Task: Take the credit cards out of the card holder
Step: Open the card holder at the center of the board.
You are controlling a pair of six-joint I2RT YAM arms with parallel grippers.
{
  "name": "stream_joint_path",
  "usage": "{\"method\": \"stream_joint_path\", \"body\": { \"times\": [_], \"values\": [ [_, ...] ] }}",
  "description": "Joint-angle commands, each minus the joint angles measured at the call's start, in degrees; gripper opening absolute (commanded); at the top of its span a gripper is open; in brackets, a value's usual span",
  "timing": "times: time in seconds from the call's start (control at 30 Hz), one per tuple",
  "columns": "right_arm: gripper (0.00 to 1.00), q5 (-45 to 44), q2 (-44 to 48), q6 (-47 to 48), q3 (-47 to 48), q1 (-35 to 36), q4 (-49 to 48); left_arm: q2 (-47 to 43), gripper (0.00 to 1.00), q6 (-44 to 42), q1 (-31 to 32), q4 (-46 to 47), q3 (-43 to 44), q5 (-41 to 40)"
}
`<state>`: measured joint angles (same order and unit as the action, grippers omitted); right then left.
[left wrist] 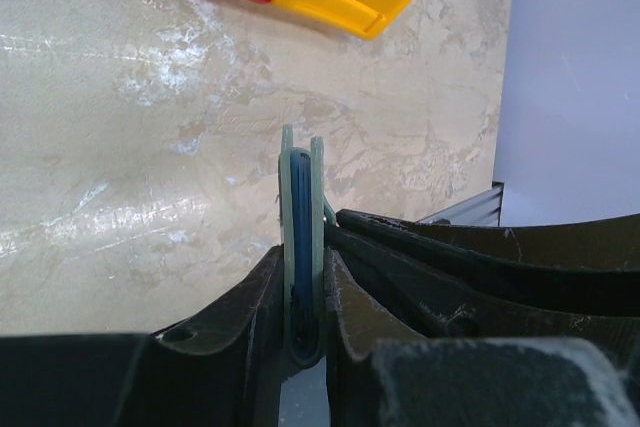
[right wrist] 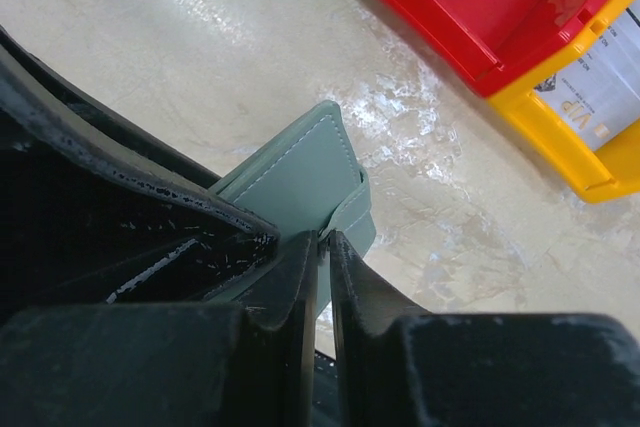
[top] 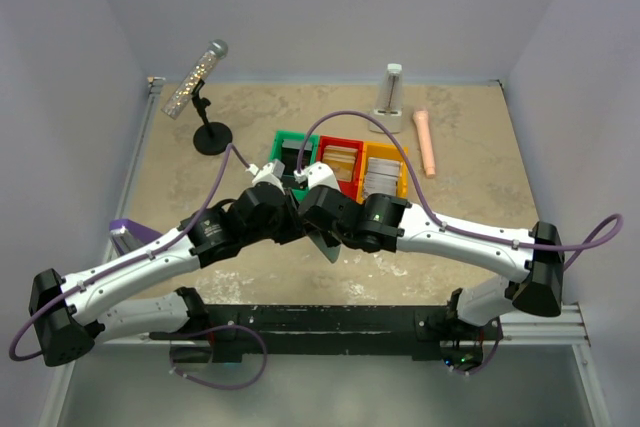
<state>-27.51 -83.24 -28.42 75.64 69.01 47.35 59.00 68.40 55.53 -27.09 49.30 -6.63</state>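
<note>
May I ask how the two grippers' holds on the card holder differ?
The left gripper clamps the card holder across its folded thickness; the right gripper pinches only a thin edge. The left's jaws stand apart by that thickness; the right's nearly touch. Both grip the same holder.

A robot lab cell: plain lilac walls (top: 330, 7) enclose a table (top: 470, 197) with two bolted arms (top: 470, 237).

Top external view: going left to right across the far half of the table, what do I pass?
Microphone on its stand → green bin → red bin → yellow bin → pink cylinder.
</note>
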Motion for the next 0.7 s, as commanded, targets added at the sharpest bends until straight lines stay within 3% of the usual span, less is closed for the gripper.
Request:
{"method": "stream_joint_path", "body": {
  "times": [0.0,0.1,0.67],
  "values": [
    [0.08,-4.2,-1.2,0.0,0.0,-0.7,2.9,-2.1,0.00,1.5,0.5,5.3,3.3,4.6],
    [0.00,-4.0,-1.0,0.0,0.0,-0.7,3.4,-2.3,0.00,1.5,0.5,5.0,3.0,4.4],
    [0.00,-2.2,4.9,-1.8,-3.2,-1.1,4.1,-2.4,0.00,1.4,0.4,1.3,0.4,-0.2]
  ]
}}
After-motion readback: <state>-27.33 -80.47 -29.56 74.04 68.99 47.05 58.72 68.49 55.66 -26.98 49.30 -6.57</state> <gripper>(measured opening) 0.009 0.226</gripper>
